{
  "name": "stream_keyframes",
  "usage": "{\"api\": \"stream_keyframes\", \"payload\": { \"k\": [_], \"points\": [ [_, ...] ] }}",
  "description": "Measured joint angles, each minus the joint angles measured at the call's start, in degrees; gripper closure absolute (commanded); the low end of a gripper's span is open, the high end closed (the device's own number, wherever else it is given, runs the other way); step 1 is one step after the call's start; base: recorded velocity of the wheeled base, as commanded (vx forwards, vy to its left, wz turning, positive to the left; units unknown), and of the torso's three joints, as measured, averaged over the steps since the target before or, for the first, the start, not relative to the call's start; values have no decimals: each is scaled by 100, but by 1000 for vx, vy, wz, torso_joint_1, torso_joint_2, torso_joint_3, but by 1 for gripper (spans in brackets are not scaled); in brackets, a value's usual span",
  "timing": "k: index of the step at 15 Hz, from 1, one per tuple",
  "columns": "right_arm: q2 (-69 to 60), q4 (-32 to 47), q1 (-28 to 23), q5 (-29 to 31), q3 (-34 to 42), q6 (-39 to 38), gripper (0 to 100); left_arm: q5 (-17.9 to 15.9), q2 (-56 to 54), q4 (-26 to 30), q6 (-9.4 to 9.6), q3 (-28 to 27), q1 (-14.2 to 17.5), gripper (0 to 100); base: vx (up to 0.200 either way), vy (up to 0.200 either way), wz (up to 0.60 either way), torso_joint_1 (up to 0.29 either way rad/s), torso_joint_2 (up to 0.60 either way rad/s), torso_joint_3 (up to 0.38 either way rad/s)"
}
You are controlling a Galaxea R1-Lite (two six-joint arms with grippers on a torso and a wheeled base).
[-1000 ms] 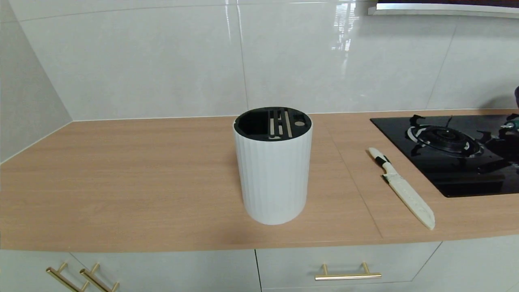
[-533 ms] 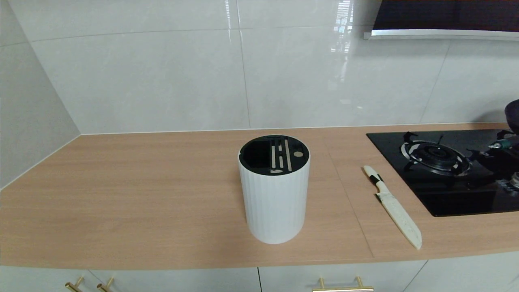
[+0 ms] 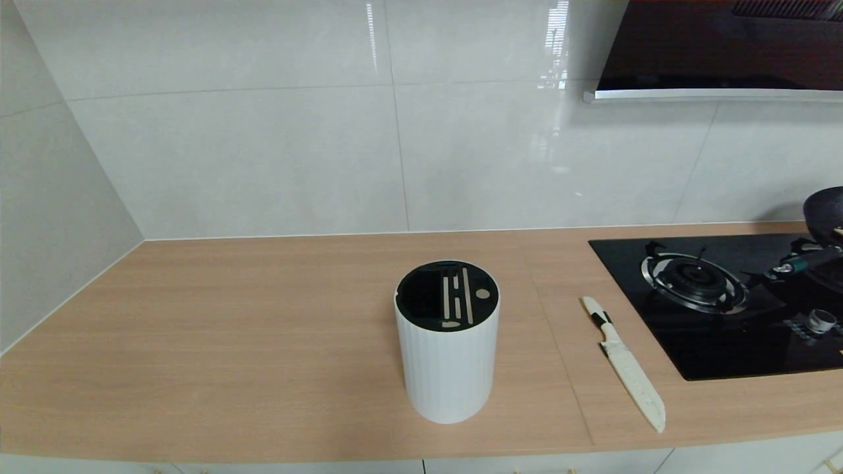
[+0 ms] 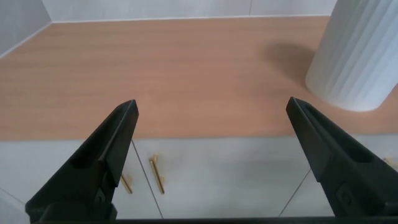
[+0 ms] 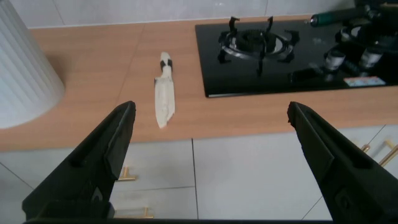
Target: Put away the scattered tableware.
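Jaws of the left gripper (image 4: 211,102) stand spread wide with nothing held between them, and those of the right gripper (image 5: 211,106) are spread just as wide and just as bare. Both grippers hang in front of the front edge of the light wooden countertop (image 4: 155,68), over the pale cabinet fronts with slim brass handles (image 4: 155,174). Ahead of the left gripper and off to its right stands the tall white ribbed cylindrical knife holder with a black slotted top (image 3: 446,368), upright on the countertop and well apart from the gripper's black fingers (image 4: 93,168). The same holder sits ahead of the right gripper and far to its left. Almost straight ahead of the right gripper, slightly to its left, lies the knife with a cream speckled blade and a white-and-black handle (image 5: 164,93). It rests flat on the wood, with the blade tip towards the gripper and the counter's front edge and the handle towards the glossy pale tiled wall (image 3: 263,164). It is untouched, lying between the holder and the black glass gas hob (image 5: 292,50) and touching neither. The hob is ahead of the right gripper and to its right, with a black pan support over one burner. A dark pan (image 3: 826,210) stands at the hob's far right, and a dark range hood (image 3: 718,52) hangs on the wall above it.
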State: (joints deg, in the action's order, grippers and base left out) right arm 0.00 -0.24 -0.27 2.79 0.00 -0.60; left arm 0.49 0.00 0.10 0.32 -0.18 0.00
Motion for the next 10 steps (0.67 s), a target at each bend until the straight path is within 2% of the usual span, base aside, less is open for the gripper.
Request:
{"api": "stream_keyframes", "payload": {
  "k": [2,10],
  "points": [
    [0,0,0,0,0,-2,0,2,0,-2,0,0,0,0,0,0,0,139,-266,-137],
    [41,-2,0,-28,0,161,0,9,0,0,0,2,0,0,0,0,0,3,-6,-3]
  ]
}}
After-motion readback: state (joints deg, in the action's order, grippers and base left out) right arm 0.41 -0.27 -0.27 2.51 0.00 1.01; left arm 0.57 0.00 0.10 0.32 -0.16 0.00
